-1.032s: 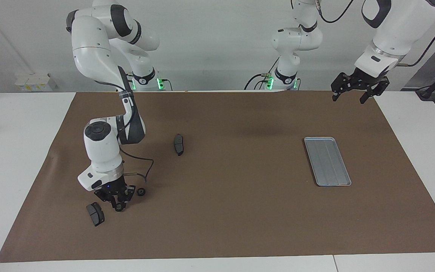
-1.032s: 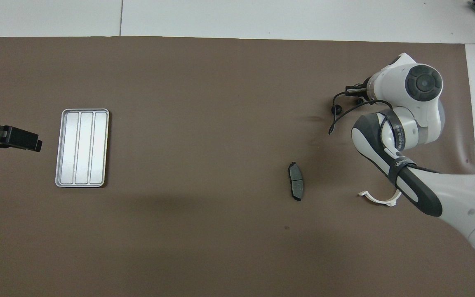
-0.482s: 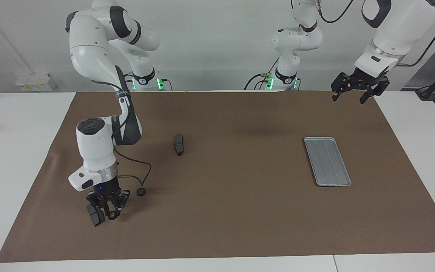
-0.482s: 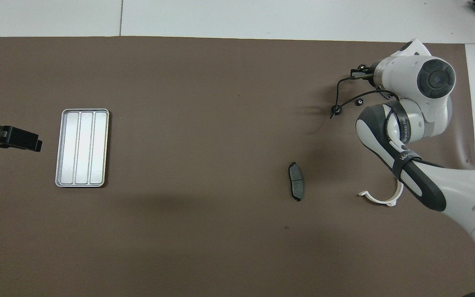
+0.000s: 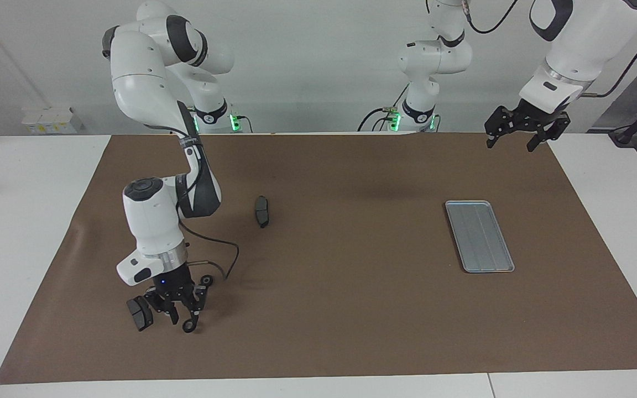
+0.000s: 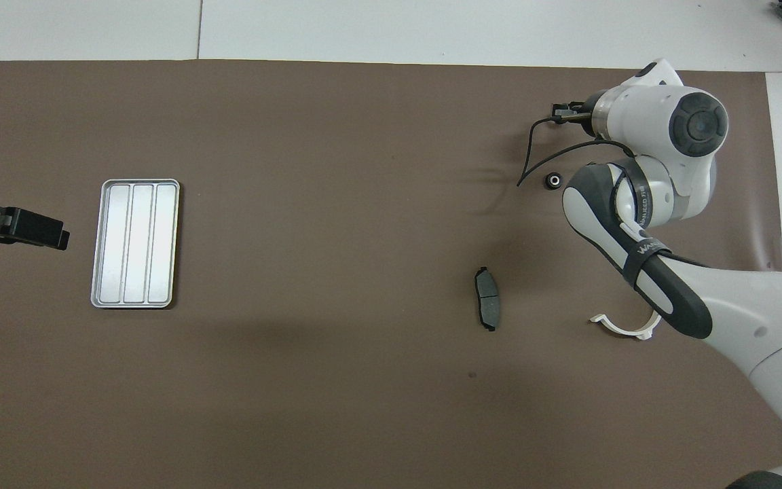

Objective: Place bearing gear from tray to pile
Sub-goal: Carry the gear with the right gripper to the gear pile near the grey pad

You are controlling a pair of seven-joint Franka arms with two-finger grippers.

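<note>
The silver ridged tray (image 5: pixel 479 236) (image 6: pixel 134 243) lies toward the left arm's end with nothing in it. Toward the right arm's end, my right gripper (image 5: pixel 181 319) is raised a little over the mat with its fingers apart. A small black bearing gear (image 5: pixel 188 326) is at one fingertip. Another black gear (image 5: pixel 206 280) (image 6: pixel 554 180) of the pile lies a little nearer to the robots. In the overhead view the right wrist hides most of the gripper and the gear under it. My left gripper (image 5: pixel 512 142) (image 6: pixel 38 231) waits open, raised beside the tray.
One dark grey brake pad (image 5: pixel 139 313) lies right beside the right gripper. Another brake pad (image 5: pixel 262 210) (image 6: pixel 488 307) lies nearer the middle. A white half-ring bracket (image 6: pixel 625 327) sits by the right arm. The right arm's cable (image 5: pixel 219 249) loops over the pile.
The right gripper shifted sideways away from the brake pad, and its fingers spread. The left arm has not moved.
</note>
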